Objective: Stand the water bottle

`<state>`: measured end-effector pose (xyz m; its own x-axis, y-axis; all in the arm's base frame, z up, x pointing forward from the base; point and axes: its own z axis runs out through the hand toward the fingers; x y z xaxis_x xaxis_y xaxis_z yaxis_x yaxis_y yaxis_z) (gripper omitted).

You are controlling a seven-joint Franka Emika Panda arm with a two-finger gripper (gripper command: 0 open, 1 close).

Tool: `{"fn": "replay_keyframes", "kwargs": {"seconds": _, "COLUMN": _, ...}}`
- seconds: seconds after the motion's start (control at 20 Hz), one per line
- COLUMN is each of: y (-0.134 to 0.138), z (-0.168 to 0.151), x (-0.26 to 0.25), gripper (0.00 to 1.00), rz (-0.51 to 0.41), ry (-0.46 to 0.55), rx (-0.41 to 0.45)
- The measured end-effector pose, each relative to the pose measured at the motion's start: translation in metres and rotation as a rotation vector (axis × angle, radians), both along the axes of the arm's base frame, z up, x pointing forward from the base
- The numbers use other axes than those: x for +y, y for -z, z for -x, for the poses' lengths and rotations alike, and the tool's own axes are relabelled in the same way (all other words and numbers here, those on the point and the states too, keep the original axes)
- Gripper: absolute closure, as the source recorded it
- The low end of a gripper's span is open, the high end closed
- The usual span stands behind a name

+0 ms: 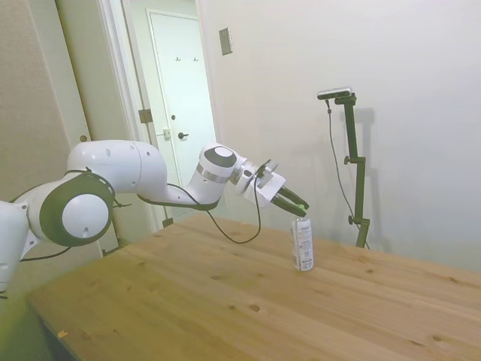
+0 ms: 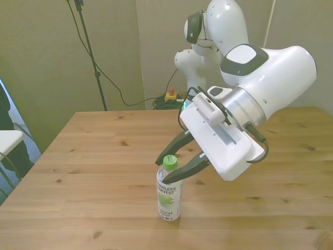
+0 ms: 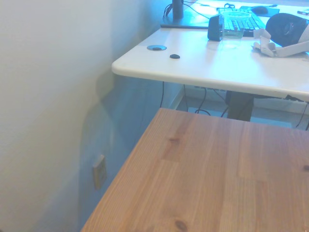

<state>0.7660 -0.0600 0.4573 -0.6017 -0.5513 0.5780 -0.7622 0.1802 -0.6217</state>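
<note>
The water bottle task area is the light wooden plank table [image 2: 93, 156], and you will see the white Franka arm's two-finger gripper [image 2: 173, 154] above it with its dark fingers spread apart. The small clear plastic water bottle [image 2: 168, 195] with green screw cap and white printed label stands upright on the table; its cap sits between the fingertips, and contact cannot be confirmed.

White Franka arm with dark-fingered gripper

The arm [image 1: 113, 177] has glossy white rounded shells with grey joint caps; a black cable loops under its forearm. The gripper [image 2: 182, 156] is a flat white block with a ribbed grey patch and dark curved fingers [image 2: 174, 146].
</note>
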Motion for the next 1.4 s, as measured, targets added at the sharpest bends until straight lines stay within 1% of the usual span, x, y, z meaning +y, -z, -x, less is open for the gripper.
{"fn": "replay_keyframes", "kwargs": {"seconds": 0.45, "y": -0.015, "z": 0.005, "x": -0.007, "gripper": 0.0, "rz": -0.01, "ry": 0.006, "rx": -0.012}}
{"fn": "replay_keyframes", "kwargs": {"seconds": 0.6, "y": -0.024, "z": 0.011, "x": 0.002, "gripper": 0.0, "rz": -0.03, "ry": -0.021, "rx": 0.008}}
{"fn": "replay_keyframes", "kwargs": {"seconds": 0.7, "y": -0.036, "z": 0.021, "x": 0.009, "gripper": 0.0, "rz": -0.068, "ry": -0.05, "rx": 0.036}}
{"fn": "replay_keyframes", "kwargs": {"seconds": 0.8, "y": -0.05, "z": 0.035, "x": 0.014, "gripper": 0.0, "rz": -0.116, "ry": -0.092, "rx": 0.084}}
{"fn": "replay_keyframes", "kwargs": {"seconds": 0.9, "y": -0.062, "z": 0.051, "x": 0.017, "gripper": 0.0, "rz": -0.162, "ry": -0.156, "rx": 0.128}}
{"fn": "replay_keyframes", "kwargs": {"seconds": 1.05, "y": -0.072, "z": 0.08, "x": 0.024, "gripper": 0.0, "rz": -0.217, "ry": -0.256, "rx": 0.195}}
{"fn": "replay_keyframes", "kwargs": {"seconds": 1.25, "y": -0.062, "z": 0.12, "x": 0.04, "gripper": 0.0, "rz": -0.269, "ry": -0.39, "rx": 0.308}}
{"fn": "replay_keyframes", "kwargs": {"seconds": 1.4, "y": -0.049, "z": 0.148, "x": 0.052, "gripper": 0.0, "rz": -0.288, "ry": -0.521, "rx": 0.385}}
